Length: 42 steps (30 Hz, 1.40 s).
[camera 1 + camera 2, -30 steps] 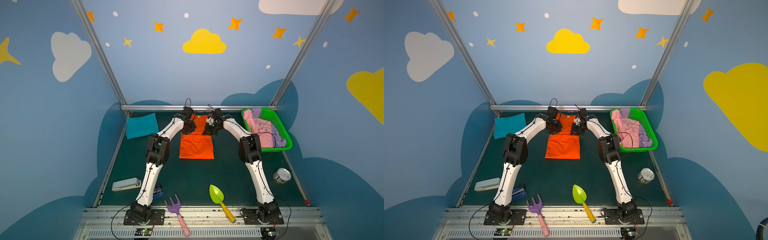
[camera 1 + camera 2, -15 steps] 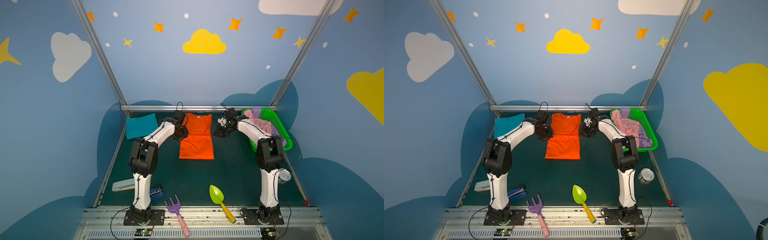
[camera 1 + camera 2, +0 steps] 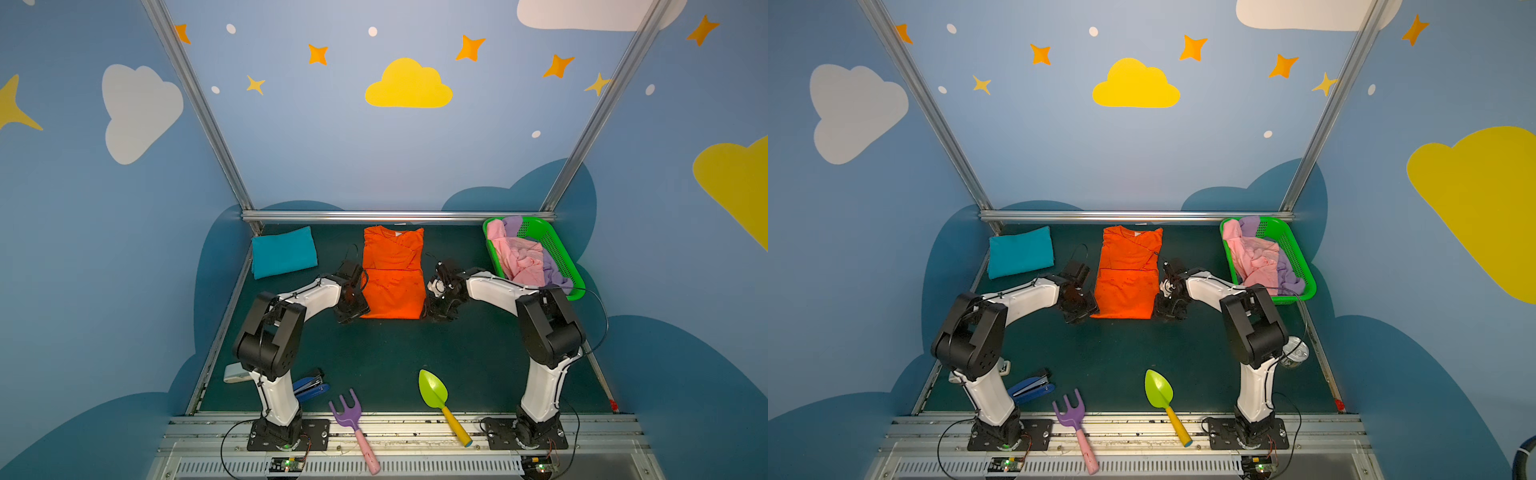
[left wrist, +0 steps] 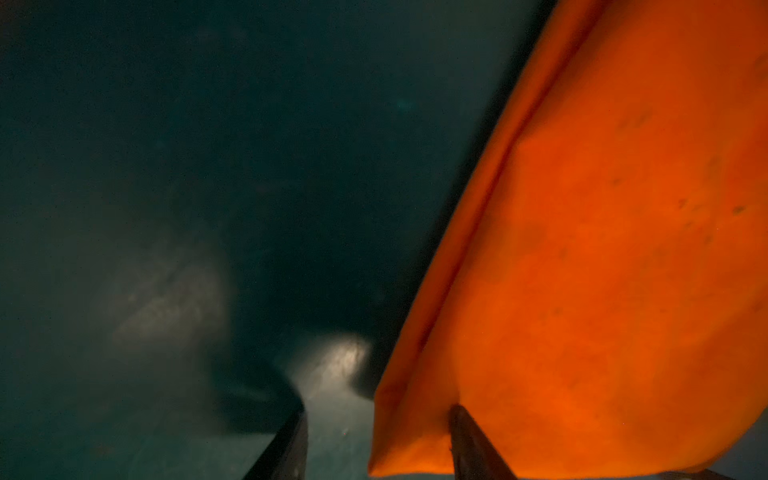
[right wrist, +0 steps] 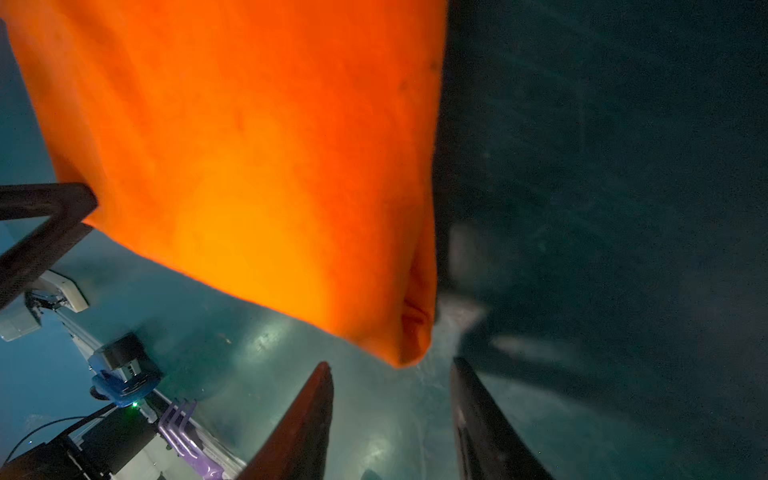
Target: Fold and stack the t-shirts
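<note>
Dark green counter [image 3: 395, 357] — orange t-shirt [image 3: 392, 286] lies folded; left end effector [image 4: 379, 410] and right end effector [image 5: 390, 362] flank its near corners — both parted, empty.

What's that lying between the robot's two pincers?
The orange t-shirt lies flat between the left pincer and the right pincer, its near corners by them; both top views show it.

A green basket [image 3: 555, 249] sits at the far right of the dark worktop [image 3: 374, 361]. Along the near edge lie a blue stapler [image 3: 311, 386], a purple rake [image 3: 347, 411] and a lime trowel [image 3: 432, 390]. A tin can [image 3: 1295, 352] stands by the right edge; a half-hidden white item [image 3: 235, 372], perhaps a case, lies left.
</note>
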Available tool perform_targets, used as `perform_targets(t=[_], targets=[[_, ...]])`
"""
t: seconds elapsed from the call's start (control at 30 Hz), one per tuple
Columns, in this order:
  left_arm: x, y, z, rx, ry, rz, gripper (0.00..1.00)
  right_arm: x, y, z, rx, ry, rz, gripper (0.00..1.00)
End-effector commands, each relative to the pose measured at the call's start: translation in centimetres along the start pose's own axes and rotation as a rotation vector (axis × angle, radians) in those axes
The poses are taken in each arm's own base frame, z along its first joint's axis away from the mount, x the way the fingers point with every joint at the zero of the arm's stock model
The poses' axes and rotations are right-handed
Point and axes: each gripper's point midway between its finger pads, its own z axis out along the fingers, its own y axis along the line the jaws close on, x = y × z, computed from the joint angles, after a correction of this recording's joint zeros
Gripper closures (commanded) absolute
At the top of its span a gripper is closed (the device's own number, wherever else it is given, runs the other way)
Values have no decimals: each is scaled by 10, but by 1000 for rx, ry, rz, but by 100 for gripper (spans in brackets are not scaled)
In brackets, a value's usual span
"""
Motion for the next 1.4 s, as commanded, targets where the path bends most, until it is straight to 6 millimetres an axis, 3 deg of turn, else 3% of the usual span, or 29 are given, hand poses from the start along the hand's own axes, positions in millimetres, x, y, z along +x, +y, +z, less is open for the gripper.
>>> perform_targets(t=[0.0, 0.1, 0.17, 0.23, 0.3, 0.37, 0.43, 0.57, 0.8, 1.07, 1.2, 1.37], targets=[[3, 0, 14, 11, 8, -9, 45, -4, 0, 19, -20, 2, 23, 53], [10, 9, 28, -14, 32, -21, 50, -5, -7, 28, -7, 2, 44, 53], [12, 14, 34, -28, 43, -30, 57, -6, -9, 31, -6, -2, 55, 60], [13, 16, 40, -36, 50, -36, 65, -9, -7, 33, -20, -5, 55, 72], [11, 15, 43, -41, 55, -39, 80, -10, -6, 33, -33, -2, 56, 89], [11, 9, 43, -22, 72, -38, 90, -10, -4, 32, -39, 2, 55, 100], [9, 6, 40, -18, 69, -35, 96, -8, -3, 30, -39, 6, 56, 100], [14, 6, 28, -21, 64, -17, 96, 5, -4, 22, -31, 21, 54, 100], [52, 26, -2, -73, 49, 30, 96, 54, -6, -1, 0, 73, 35, 100], [83, 25, -67, -10, -33, 50, 96, 117, 3, -43, -21, 138, 38, 100], [84, 8, -107, 103, -86, 43, 96, 125, 24, -80, -85, 118, 30, 100], [76, -24, -147, 247, -140, 46, 96, 114, 60, -133, -160, 27, -21, 100]])
